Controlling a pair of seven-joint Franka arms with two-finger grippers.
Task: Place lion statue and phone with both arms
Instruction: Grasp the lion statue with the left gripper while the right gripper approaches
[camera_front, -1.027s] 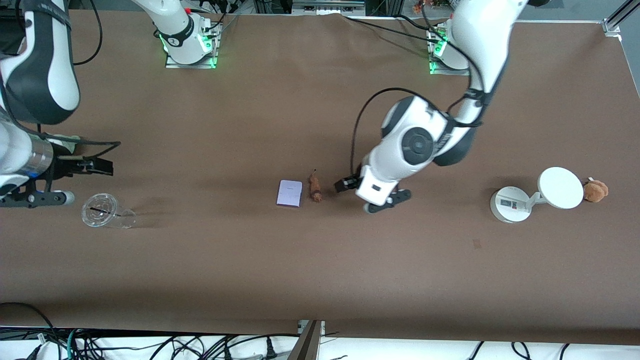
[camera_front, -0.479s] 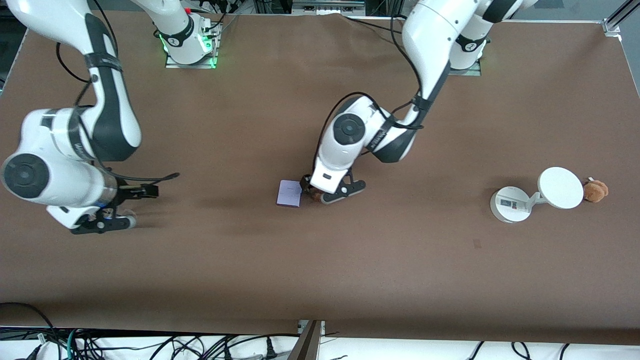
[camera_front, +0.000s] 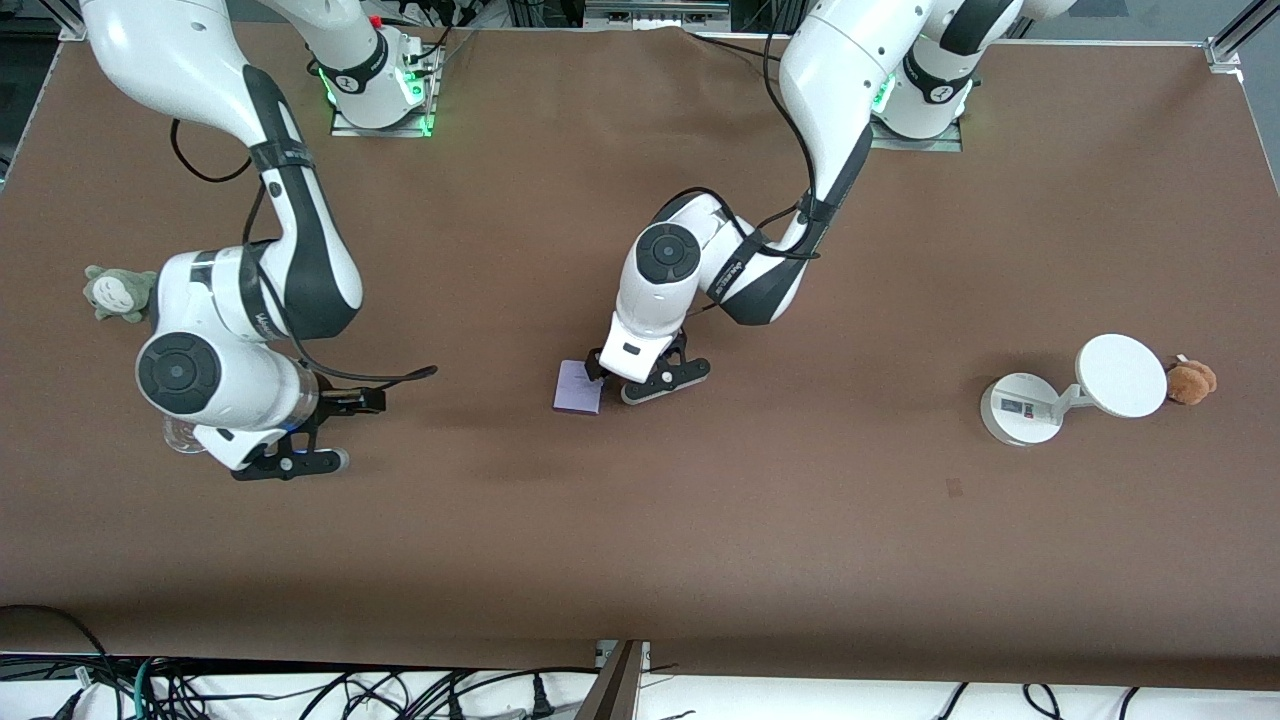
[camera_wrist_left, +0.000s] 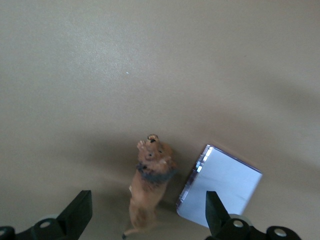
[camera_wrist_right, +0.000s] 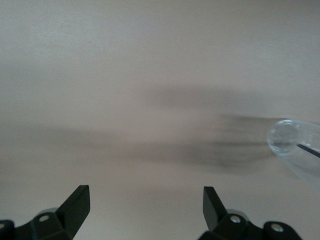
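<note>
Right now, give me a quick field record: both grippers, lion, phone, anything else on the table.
left gripper: open, low over the lion, fingers astride it, not closed
right gripper: open, empty, over bare table toward the right arm's end
lion: on the table beside the phone, not gripped; hidden by the left arm in the front view
phone: flat on the table, partly under the left gripper
clear cup: on its side, mostly hidden under the right arm in the front view
grey-green plush: right arm's end
white stand: left arm's end, brown plush beside it
</note>
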